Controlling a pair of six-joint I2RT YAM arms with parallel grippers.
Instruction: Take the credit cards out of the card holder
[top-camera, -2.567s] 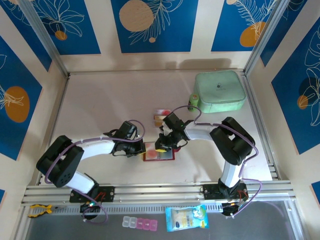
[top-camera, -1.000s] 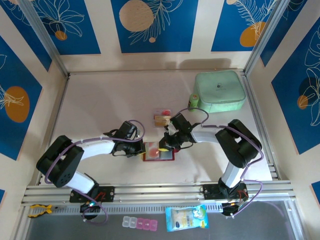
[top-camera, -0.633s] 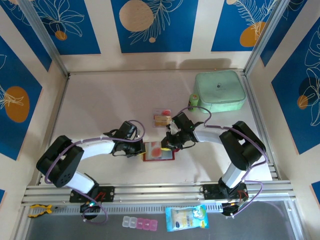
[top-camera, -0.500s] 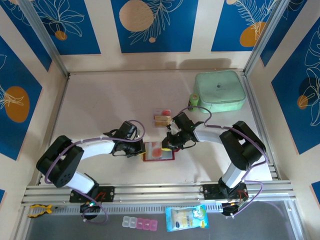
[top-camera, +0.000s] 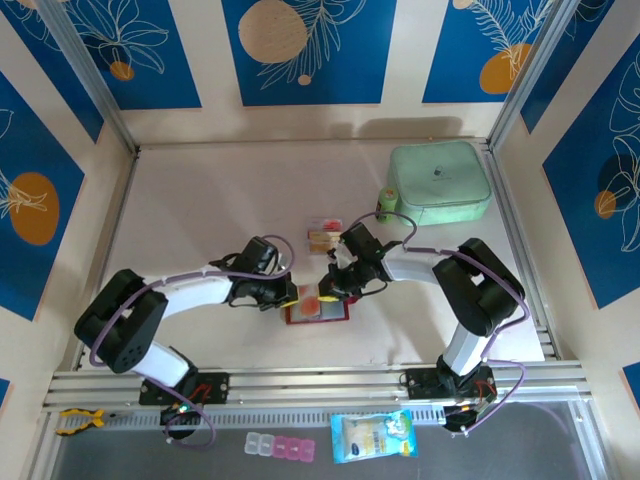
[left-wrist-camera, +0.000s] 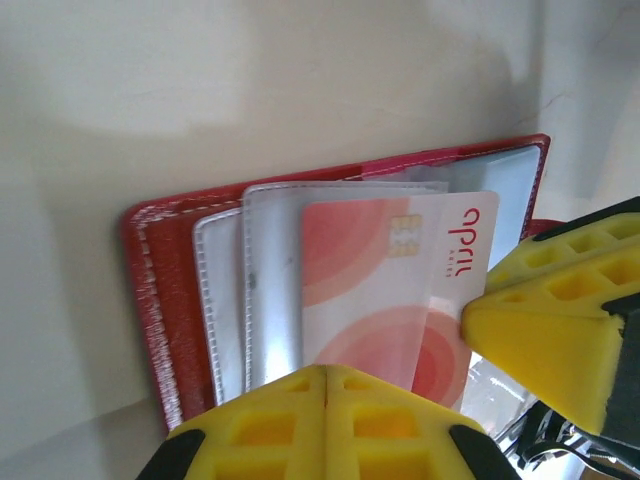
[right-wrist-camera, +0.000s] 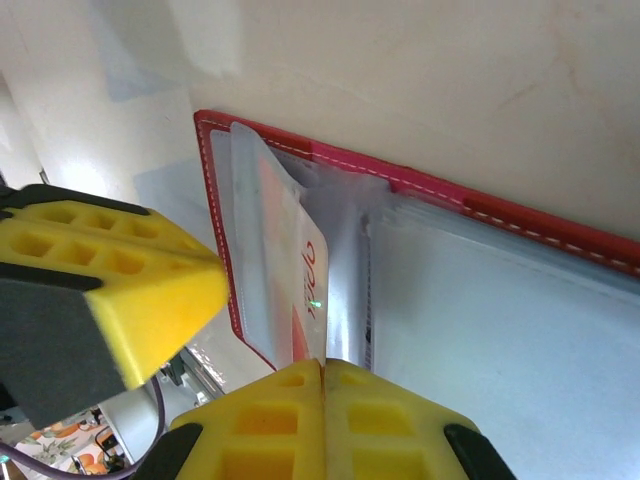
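**Both tools clenched over the open card holder**

Left tool (left-wrist-camera: 325, 388): yellow pads pressed flat together, no gap at the seam. It sits at the near edge of the card holder (left-wrist-camera: 150, 280), which lies open on the bench (left-wrist-camera: 300, 90) directly ahead of it. Pale clear sleeves fan out just past its tips.

Red-and-white card (left-wrist-camera: 385, 290): just ahead and to the right of the left tool, partly covered by a clear sleeve. Chip and printed end point toward the right tool (left-wrist-camera: 470, 322). That tool's yellow tip touches the card's edge near the corner.

Right tool, own wrist view: pads closed tight against each other. The seam meets the card's end where it comes out from the sleeve. Cannot tell whether the edge of the card is pinched or only touched. The red stitched border of the holder runs ahead of the tips, and the left tool is close on its left.

Top view: the two tools face each other across the holder, which lies between and slightly nearer than them. Loose cards (top-camera: 322, 236) lie on the bench just beyond the right tool, apart from the holder. Mint-green case (top-camera: 440, 182) is well beyond and to its right, with a small green bottle (top-camera: 387, 203) beside the case
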